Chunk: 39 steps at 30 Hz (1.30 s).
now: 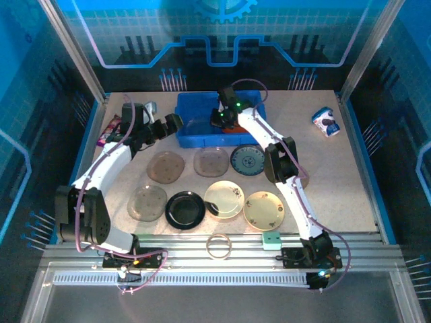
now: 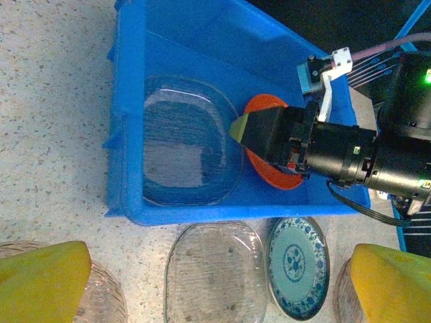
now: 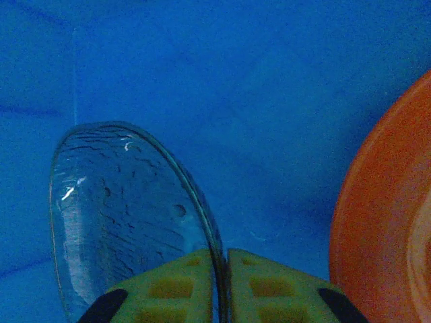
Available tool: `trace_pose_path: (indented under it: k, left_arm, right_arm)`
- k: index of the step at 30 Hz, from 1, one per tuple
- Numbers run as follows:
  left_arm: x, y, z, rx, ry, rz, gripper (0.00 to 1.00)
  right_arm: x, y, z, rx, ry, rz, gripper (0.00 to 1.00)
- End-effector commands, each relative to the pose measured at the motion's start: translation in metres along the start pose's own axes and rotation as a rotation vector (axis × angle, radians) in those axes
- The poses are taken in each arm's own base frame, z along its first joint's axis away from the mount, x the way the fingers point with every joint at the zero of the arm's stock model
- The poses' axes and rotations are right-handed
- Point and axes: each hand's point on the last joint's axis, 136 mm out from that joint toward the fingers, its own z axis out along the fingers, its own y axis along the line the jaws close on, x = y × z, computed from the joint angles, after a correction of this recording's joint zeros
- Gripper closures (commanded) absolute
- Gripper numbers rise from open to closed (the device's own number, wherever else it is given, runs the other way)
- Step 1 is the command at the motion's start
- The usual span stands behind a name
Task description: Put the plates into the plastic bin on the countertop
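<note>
The blue plastic bin (image 1: 195, 108) (image 2: 128, 101) stands at the back of the countertop (image 1: 337, 175). Inside it lie a clear plate (image 2: 188, 145) (image 3: 121, 215) and an orange plate (image 2: 266, 171) (image 3: 384, 215). My right gripper (image 1: 224, 121) (image 2: 246, 128) (image 3: 222, 259) reaches into the bin, shut on the clear plate's rim. My left gripper (image 1: 172, 124) (image 2: 219, 289) hovers open by the left end of the bin. On the countertop lie four smoky plates (image 1: 166, 165) (image 1: 147, 202), a blue patterned one (image 1: 247, 159) (image 2: 297, 266), a black one (image 1: 185, 209) and two cream ones (image 1: 223, 199) (image 1: 264, 210).
A thin ring (image 1: 219, 245) and a small green block (image 1: 271, 240) lie on the front rails. A blue-and-white packet (image 1: 326, 122) lies at the back right, a packet (image 1: 108, 131) at the back left. The right arm (image 1: 283, 161) crosses over the plate rows.
</note>
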Motion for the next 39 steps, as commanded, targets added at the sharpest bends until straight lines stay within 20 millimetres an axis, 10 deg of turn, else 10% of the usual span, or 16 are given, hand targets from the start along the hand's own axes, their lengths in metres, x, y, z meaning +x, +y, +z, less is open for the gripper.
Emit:
trace_pose_path:
  k: [1,9,23,31,39]
  left_arm:
    - [-0.007,-0.003,-0.012,-0.011,-0.030,0.029,0.01]
    - [-0.011,-0.008,-0.012,0.011,-0.034,0.018,0.01]
    - [0.004,-0.020,-0.006,-0.008,0.003,0.065,0.01]
    - [0.050,-0.053,-0.010,0.028,0.098,0.154,0.01]
    - [0.106,-0.069,-0.006,0.077,0.233,0.190,0.01]
  right_arm:
    - [0.008,0.012,-0.001,-0.010,0.013,-0.030,0.83]
    - [-0.011,0.024,-0.040,-0.011,-0.046,-0.074,0.66]
    - [-0.015,0.037,-0.182,0.016,-0.211,-0.218,0.53]
    - [0.068,-0.051,-0.264,0.161,-0.207,-0.177,0.55]
    - [0.158,-0.169,-0.302,0.278,-0.174,0.092,0.55]
